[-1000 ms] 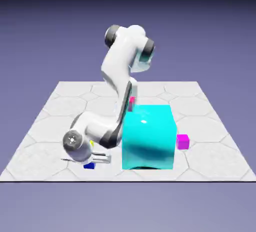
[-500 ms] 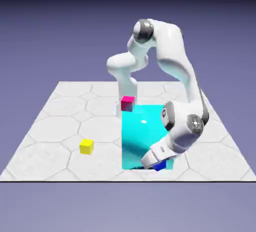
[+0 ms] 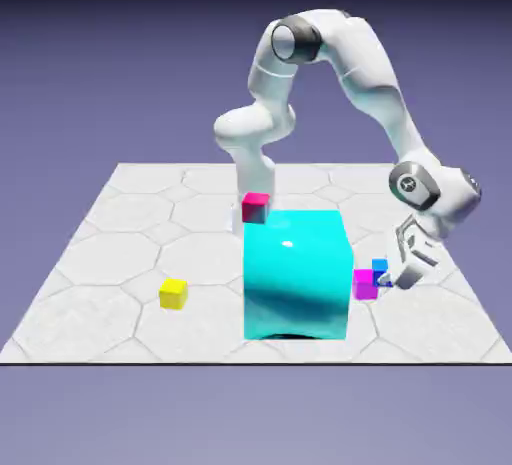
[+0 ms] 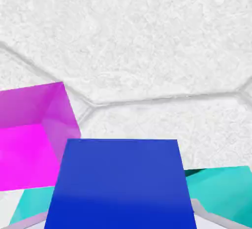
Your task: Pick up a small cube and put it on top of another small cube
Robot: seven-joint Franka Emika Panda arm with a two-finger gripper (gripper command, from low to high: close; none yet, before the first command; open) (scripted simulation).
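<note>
My gripper (image 3: 390, 277) is shut on the small blue cube (image 3: 380, 268) at the exterior view's right, beside the big cyan block. The blue cube hangs just above and slightly right of the small magenta cube (image 3: 365, 284), which rests on the table; whether the two touch I cannot tell. In the hand view the blue cube (image 4: 120, 183) fills the bottom middle between the fingers of my gripper (image 4: 123, 223). The magenta cube (image 4: 29, 134) lies to its left, off-centre.
The big cyan block (image 3: 297, 273) stands mid-table, close to the left of the magenta cube. A yellow small cube (image 3: 173, 294) lies at the front left. A crimson-pink small cube (image 3: 255, 208) sits behind the cyan block. The hexagon-patterned table (image 3: 120, 243) spreads around them.
The arm has swung from the exterior view's left, across the front of the cyan block, to its right side, carrying the blue cube up beside the magenta cube.
</note>
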